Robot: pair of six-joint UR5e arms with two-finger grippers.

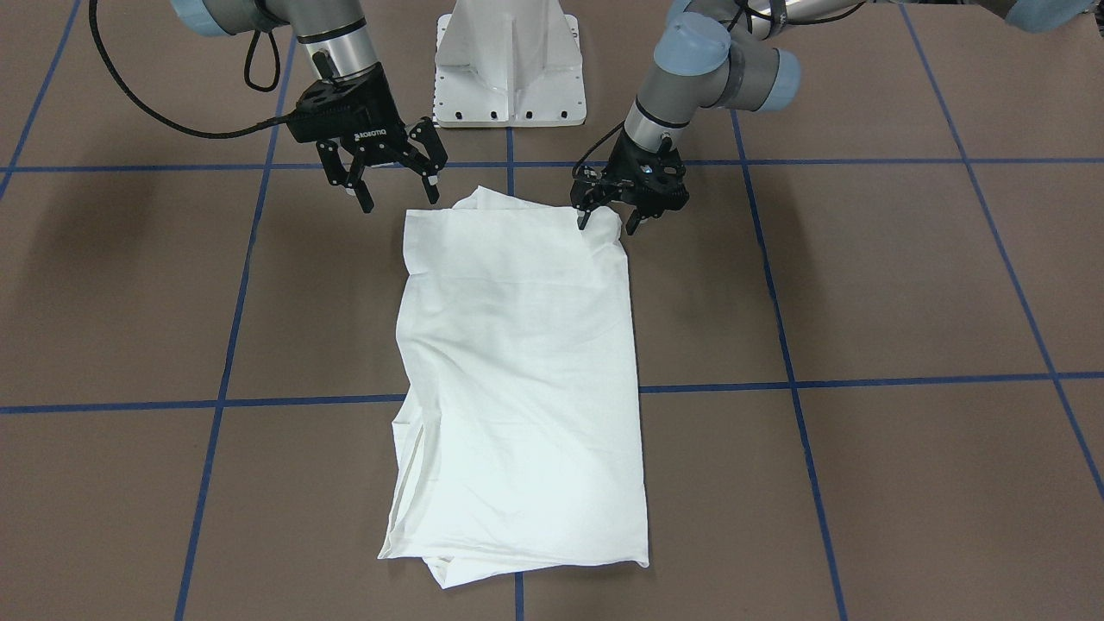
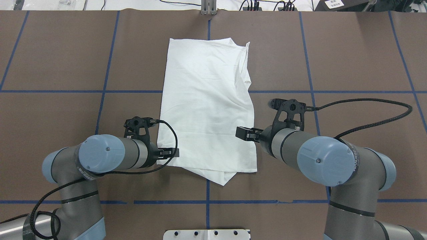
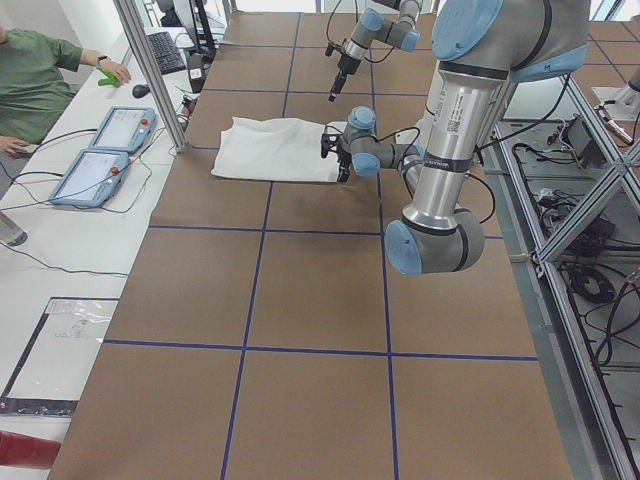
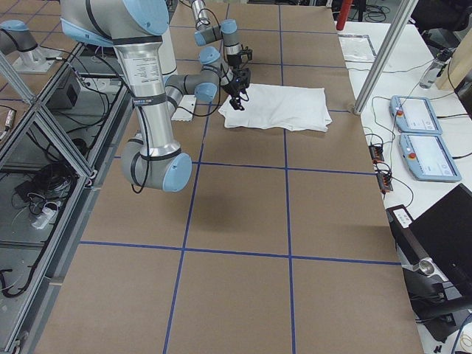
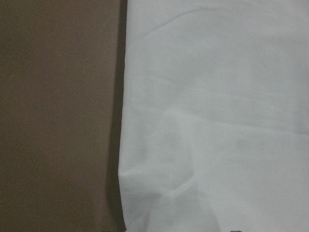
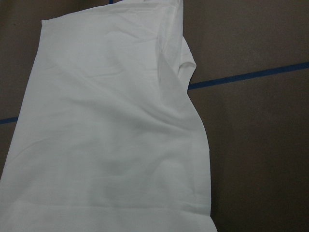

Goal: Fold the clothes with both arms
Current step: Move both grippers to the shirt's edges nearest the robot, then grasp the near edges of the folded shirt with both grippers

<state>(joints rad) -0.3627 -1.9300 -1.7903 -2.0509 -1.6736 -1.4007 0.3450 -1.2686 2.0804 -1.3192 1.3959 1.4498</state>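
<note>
The white shirt [image 1: 517, 371] lies folded into a long rectangle in the middle of the table, and its printed text and collar do not show. It also shows in the overhead view [image 2: 206, 106] and fills much of both wrist views [image 5: 217, 121] [image 6: 111, 145]. My left gripper [image 1: 610, 222] is open and low, its fingers straddling the shirt's near corner on my left. My right gripper [image 1: 398, 198] is open and empty, raised just off the shirt's near corner on my right. In the overhead view the wrists hide most of both grippers.
The white pedestal base [image 1: 509, 60] stands between the arms at my edge of the table. Blue tape lines [image 1: 224, 401] grid the brown tabletop. An operator [image 3: 40, 80] and two teach pendants [image 3: 100, 150] are at a side bench beyond the far edge.
</note>
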